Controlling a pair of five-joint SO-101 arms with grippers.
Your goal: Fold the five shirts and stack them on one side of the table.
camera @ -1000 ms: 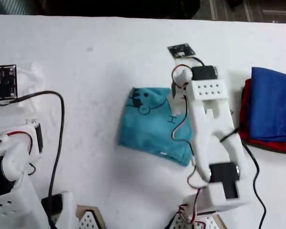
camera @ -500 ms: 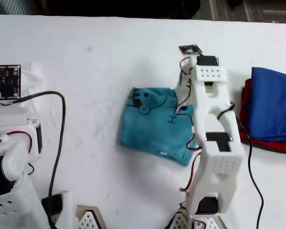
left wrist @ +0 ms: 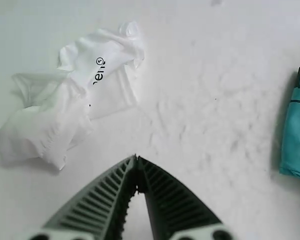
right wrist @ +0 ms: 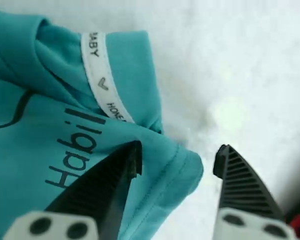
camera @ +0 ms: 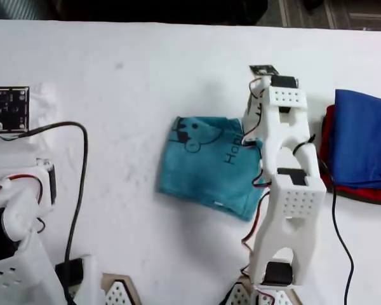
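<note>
Ahead of left gripper point(left wrist: 136, 172): white plastic bag, crumpled, apart from the tips.
Left grip: jaws pressed together, holding nothing.
Under right gripper point(right wrist: 177, 160): teal shirt point(camera: 206, 162), folded flat on table point(camera: 114, 63), with its corner between the jaws.
Right grip: spread; one jaw above the cloth, the other above bare table past the corner.
To that gripper's right: blue shirt point(camera: 362, 136) stacked on red shirt point(camera: 326, 159).
Risk 1: pinching the top layer alone, so the fold opens on lifting.
Risk 2: a thin corner bite, so the shirt slips out, or drags and bunches on the way to the stack.
</note>
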